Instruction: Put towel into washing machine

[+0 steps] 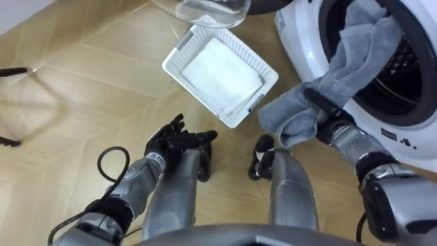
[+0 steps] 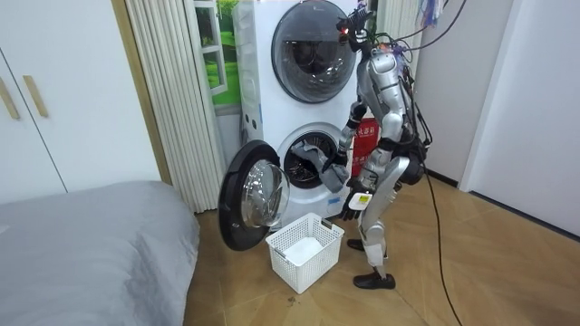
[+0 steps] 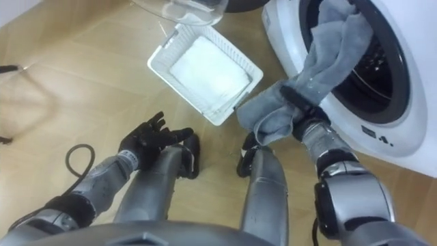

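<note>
Head eyes look down, close; room camera distant; all share washing machine.

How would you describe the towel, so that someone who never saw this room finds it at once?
Look at the lower washing machine, whose round door stands open. A grey towel hangs out of its drum over the rim, gripped at its lower end by the robot's right hand. Unlike the white basket on the floor nearby, it is grey.

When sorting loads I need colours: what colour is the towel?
The towel is plain grey, clearest in the left eye view, gripped by the right hand.
</note>
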Motion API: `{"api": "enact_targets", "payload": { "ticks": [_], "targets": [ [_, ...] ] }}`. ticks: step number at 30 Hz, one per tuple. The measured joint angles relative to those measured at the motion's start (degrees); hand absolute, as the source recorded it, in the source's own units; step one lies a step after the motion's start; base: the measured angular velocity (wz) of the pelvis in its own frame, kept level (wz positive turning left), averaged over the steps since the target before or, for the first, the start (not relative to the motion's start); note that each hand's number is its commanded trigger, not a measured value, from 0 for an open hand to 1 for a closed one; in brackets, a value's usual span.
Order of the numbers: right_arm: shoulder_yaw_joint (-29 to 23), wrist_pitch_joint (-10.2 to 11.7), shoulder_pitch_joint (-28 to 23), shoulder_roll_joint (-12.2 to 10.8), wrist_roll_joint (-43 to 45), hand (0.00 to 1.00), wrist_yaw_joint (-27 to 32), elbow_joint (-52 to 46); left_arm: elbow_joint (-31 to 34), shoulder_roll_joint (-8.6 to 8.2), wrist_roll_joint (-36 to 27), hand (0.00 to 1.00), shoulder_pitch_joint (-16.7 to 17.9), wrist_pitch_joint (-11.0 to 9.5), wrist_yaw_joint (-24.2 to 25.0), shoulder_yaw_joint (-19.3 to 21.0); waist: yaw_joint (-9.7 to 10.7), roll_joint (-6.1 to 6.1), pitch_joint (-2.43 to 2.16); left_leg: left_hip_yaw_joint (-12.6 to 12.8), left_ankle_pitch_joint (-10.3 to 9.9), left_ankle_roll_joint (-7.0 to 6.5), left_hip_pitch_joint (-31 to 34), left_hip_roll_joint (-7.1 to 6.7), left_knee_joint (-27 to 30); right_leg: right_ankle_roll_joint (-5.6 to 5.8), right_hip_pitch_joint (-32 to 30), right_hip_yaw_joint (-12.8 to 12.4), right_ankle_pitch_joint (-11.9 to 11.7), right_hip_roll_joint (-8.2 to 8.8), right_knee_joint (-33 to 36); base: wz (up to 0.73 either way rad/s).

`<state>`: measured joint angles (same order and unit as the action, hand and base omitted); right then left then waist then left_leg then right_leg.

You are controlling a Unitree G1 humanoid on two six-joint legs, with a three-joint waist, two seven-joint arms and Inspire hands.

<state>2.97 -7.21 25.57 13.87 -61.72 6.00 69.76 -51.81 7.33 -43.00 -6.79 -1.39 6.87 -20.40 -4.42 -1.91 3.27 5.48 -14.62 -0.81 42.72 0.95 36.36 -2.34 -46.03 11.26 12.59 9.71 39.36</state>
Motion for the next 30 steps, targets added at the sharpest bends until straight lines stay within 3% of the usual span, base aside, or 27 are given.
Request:
{"api": "enact_targets", "payload": {
  "ticks": [4,7,10,13,20,21,23,25,30],
  "targets": [
    [-2.4,-0.4,0.7,1.2,-7.6,1.0,0.4,0.0,0.6,0.33,0.0,0.0,0.0,0.8,-1.3,0.1,1.1,-0.79,0.0,0.1,0.1,-0.3,0.1,-0.49,0.7,0.36,-0.1,-0.1,0.2,0.31,0.6,0.06],
    [-5.5,-0.4,1.9,2.6,-13.7,1.0,2.2,-0.2,1.8,1.52,-0.1,0.0,0.1,1.6,-2.1,0.0,1.9,-2.13,-0.05,0.7,0.1,-0.58,0.6,-0.76,0.8,0.61,-0.8,-0.6,0.5,0.81,1.6,0.0],
    [-6.7,-0.5,3.2,4.4,-21.5,1.0,4.7,-1.5,3.1,2.55,-0.2,0.0,0.3,2.3,-4.3,-0.1,2.7,-3.35,-0.28,0.8,0.0,-0.79,1.1,-0.29,1.3,0.89,-1.1,-1.2,0.1,-0.12,1.2,-0.04],
    [-7.1,-1.3,5.0,6.2,-26.1,1.0,8.0,-1.9,4.7,2.6,-0.2,0.0,0.5,2.8,-6.5,-0.1,2.9,-3.8,-0.2,1.3,0.1,-1.09,1.6,-0.28,1.3,1.02,-1.8,-1.5,-0.2,0.01,1.3,-0.03],
    [-16.4,-1.8,11.9,6.2,-29.6,1.0,17.8,-2.4,6.9,2.5,0.2,0.0,2.1,2.1,-8.4,1.3,4.2,-4.29,-0.16,2.2,0.2,-1.42,2.4,-0.44,2.2,1.3,-2.3,-0.7,-0.1,0.86,1.8,0.03],
    [-17.2,-1.8,12.4,6.2,-29.8,0.0,18.6,-2.5,7.1,2.44,0.4,0.0,2.1,2.1,-8.6,1.6,4.4,-4.29,-0.16,2.2,0.2,-1.43,2.6,-0.46,2.4,1.38,-2.4,-0.6,0.0,1.02,1.9,0.17],
    [-19.5,-1.6,14.9,6.2,-30.3,0.0,21.5,-2.7,8.8,2.55,1.8,0.0,3.0,1.8,-9.3,1.9,5.5,-4.26,-0.17,2.4,0.2,-1.48,3.8,-0.67,3.5,1.63,-3.1,-0.1,0.4,1.7,2.7,0.2],
    [-21.2,-1.6,16.2,6.3,-30.4,0.0,23.6,-2.7,9.6,2.6,2.8,0.0,3.5,1.7,-10.0,2.2,6.6,-4.25,-0.18,2.5,0.2,-2.39,4.5,-0.7,3.6,1.88,-3.4,0.5,0.6,2.23,3.2,0.23],
    [-22.9,0.7,16.9,6.8,-30.7,0.0,27.8,-2.7,10.3,2.45,3.9,0.0,3.9,1.3,-10.2,2.3,6.9,-4.19,-0.21,3.3,-0.6,-3.72,5.1,-0.72,5.0,2.55,-3.9,0.5,1.2,3.2,4.6,0.08]
  ]
}}
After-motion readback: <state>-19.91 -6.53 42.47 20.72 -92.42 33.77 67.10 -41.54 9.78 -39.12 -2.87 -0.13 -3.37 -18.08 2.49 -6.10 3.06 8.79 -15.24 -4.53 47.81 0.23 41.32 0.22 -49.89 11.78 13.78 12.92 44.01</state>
